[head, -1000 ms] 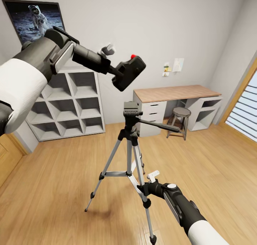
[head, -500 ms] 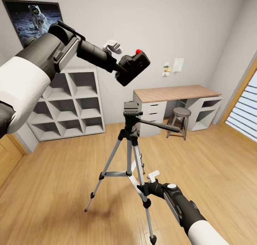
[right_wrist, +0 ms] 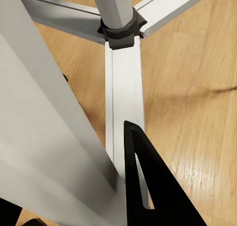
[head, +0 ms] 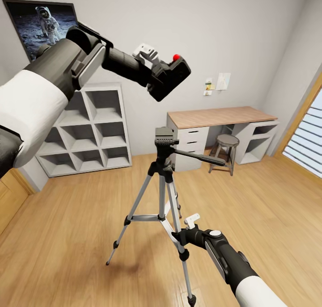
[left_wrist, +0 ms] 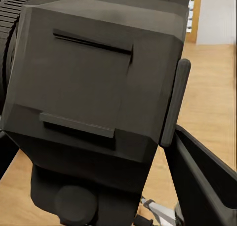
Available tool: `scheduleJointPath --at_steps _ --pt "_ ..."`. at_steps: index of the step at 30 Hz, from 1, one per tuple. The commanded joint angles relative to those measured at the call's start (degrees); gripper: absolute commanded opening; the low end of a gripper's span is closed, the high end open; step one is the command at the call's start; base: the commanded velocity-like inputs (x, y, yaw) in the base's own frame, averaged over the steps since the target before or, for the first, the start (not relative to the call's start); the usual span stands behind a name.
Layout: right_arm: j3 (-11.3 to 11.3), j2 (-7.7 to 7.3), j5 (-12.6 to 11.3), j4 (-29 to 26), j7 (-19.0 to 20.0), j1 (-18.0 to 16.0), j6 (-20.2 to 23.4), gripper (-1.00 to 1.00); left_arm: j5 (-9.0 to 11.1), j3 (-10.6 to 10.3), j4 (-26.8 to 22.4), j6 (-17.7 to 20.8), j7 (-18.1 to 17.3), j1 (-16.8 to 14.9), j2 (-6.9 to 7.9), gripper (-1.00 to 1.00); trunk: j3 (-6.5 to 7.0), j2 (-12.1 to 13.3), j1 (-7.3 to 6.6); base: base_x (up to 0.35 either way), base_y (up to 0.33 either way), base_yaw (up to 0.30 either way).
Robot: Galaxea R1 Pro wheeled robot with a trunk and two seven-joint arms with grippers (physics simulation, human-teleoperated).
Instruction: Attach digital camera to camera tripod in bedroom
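While the tripod (head: 164,182) stands on the pale wood floor (head: 80,217) in mid-room, the camera (head: 169,77) hangs in the air above and very slightly right of its head, well apart from it. The camera is a matte black box with bevelled edges and a small round red button (head: 176,56) on its upper corner, and it sits tilted. The left gripper (head: 154,74) is clamped on it; in the left wrist view the boxy body (left_wrist: 94,88) is pressed between dark flat fingers (left_wrist: 173,110), with a ribbed lens ring at one edge.

The tripod has three smooth silver legs, black joints and rubbery feet, a black head with a flat plate on top, and a long thin black handle (head: 201,157) pointing towards the stool (head: 226,151). The right gripper (head: 181,235) is low against the near leg; in the right wrist view one dark wedge-shaped finger (right_wrist: 153,186) lies along a channelled metal brace (right_wrist: 123,97), but I cannot tell whether the grip is closed.

Behind stand a white cube shelf (head: 85,132), a wood-topped desk (head: 219,117) and a framed astronaut picture (head: 42,23).
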Motion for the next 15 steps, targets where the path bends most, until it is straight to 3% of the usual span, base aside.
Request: scheduleJointPath --at_steps 1,3,4,6,7,9,12,15 --pt "-0.1 0.02 0.5 -0.1 0.1 0.0 0.3 -1.00 0.8 -0.6 0.0 0.4 -0.6 -0.1 0.01 -1.00 -0.09 -0.1 0.02 0.000 0.000 0.000" --pt "-0.1 0.02 0.5 -0.1 0.1 0.0 0.3 -1.00 0.8 -1.1 0.1 0.7 -3.1 -0.1 -0.22 -1.00 -0.09 -0.1 0.02 0.000 0.000 0.000" --pt "-0.1 0.02 0.5 -0.1 0.1 0.0 0.3 -1.00 0.5 -1.5 0.1 1.1 -6.1 -0.1 -0.34 -1.00 -0.09 -0.1 0.02 0.000 0.000 0.000" --pt "-0.1 0.02 0.5 -0.1 0.1 0.0 0.3 -1.00 -1.4 -2.9 0.2 1.5 -12.4 -0.2 -0.18 -1.00 -0.09 -0.1 0.02 0.000 0.000 0.000" --pt "-0.1 0.02 0.5 -0.1 0.1 0.0 0.3 -1.00 -2.3 -3.2 0.3 1.5 -13.9 -0.2 -0.11 -1.00 -0.09 -0.1 0.02 0.000 0.000 0.000" --pt "-0.1 0.02 0.5 -0.1 0.1 0.0 0.3 -1.00 -5.7 -4.0 0.4 1.6 -17.9 -0.3 0.02 -1.00 -0.09 -0.1 0.02 0.000 0.000 0.000" --pt "-0.1 0.02 0.5 -0.1 0.0 0.0 0.3 -1.00 -13.9 -4.7 0.6 1.5 -26.1 -0.4 0.11 -1.00 -0.09 -0.1 0.02 0.000 0.000 0.000" --pt "-0.1 0.02 0.5 -0.1 -0.5 0.0 0.3 -1.00 -18.1 -4.8 0.8 1.4 -30.2 -0.7 0.27 -1.00 -0.09 -0.1 0.02 0.000 0.000 0.000"
